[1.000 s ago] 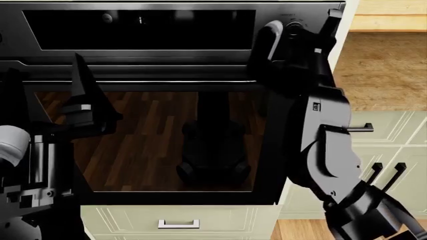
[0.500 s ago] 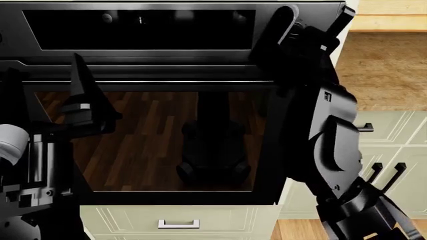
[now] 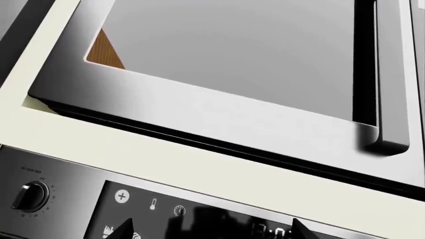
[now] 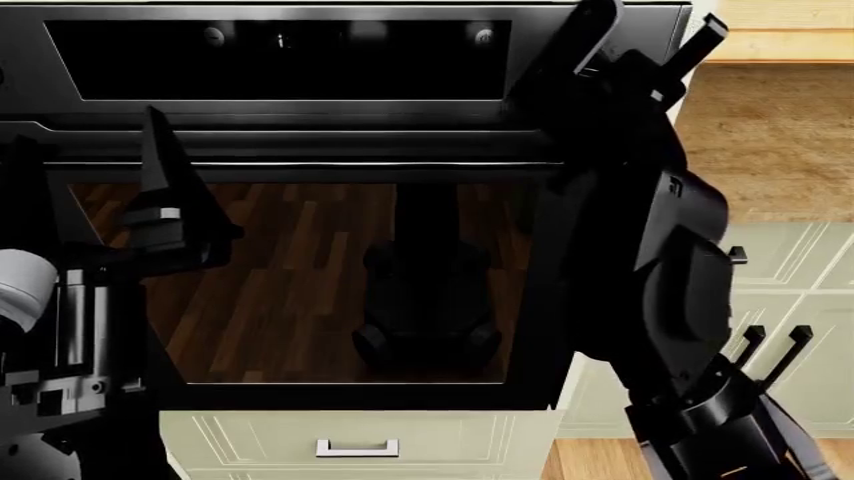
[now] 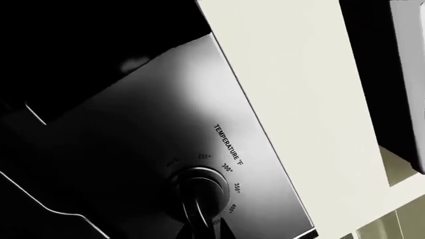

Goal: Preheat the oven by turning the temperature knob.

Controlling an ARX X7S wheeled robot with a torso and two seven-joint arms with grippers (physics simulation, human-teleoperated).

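The black oven fills the head view, with its bar handle and dark display panel. My right arm reaches up over the panel's right end and hides the temperature knob there. In the right wrist view the temperature knob sits under the "TEMPERATURE °F" lettering. My right gripper has its fingertips closed around the knob's grip bar. My left gripper is open and empty before the door's left side, and its view shows the display.
A second black knob sits at the panel's left end. A stainless appliance hangs above the oven. Cream drawers lie below the door. Cream cabinet doors with small handles and a wood counter are at the right.
My right arm has moved up and to the right, so its gripper now covers the panel's upper right corner. The left arm has not moved.
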